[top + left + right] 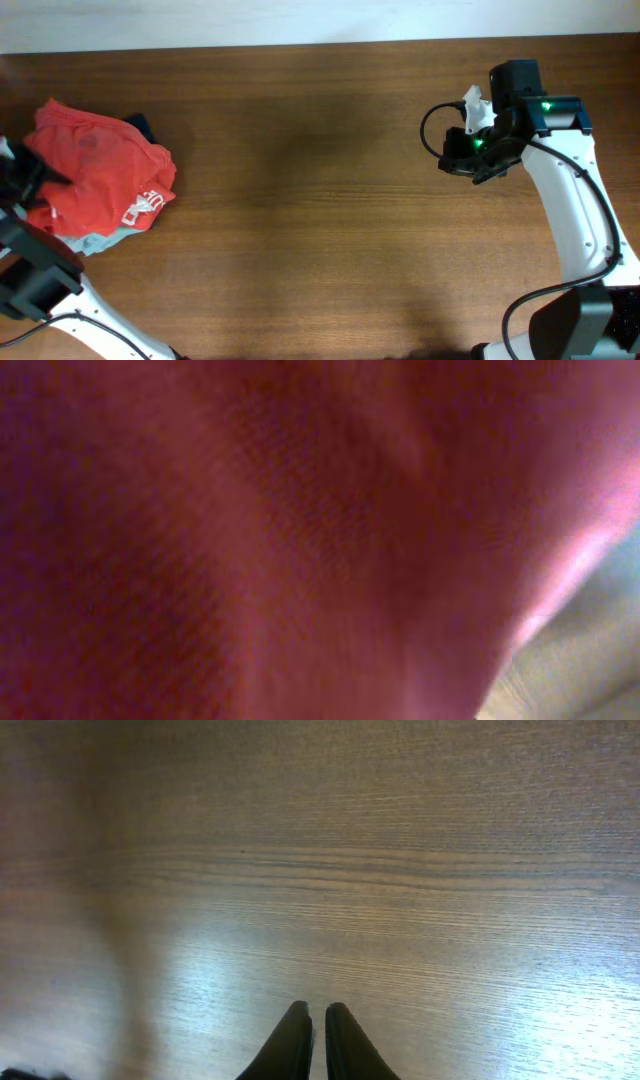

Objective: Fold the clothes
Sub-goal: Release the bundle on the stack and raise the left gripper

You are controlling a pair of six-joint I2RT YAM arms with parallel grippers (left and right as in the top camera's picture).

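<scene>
The orange-red T-shirt (92, 160) lies crumpled on top of a pile of garments at the table's far left. My left gripper (48, 180) reaches into its left edge. The left wrist view is filled with blurred red fabric (280, 540) pressed close to the lens, and the jaws are hidden there. My right gripper (457, 163) is far off at the back right. Its fingers (318, 1012) are shut and empty above bare wood. The shirt's chest lettering does not show.
Under the T-shirt lie a folded red shirt with white print (143, 207), a pale blue garment (100, 242) and a navy one (141, 124). The brown wooden table (320, 200) spans the view. The right arm's white link (570, 215) runs along the right edge.
</scene>
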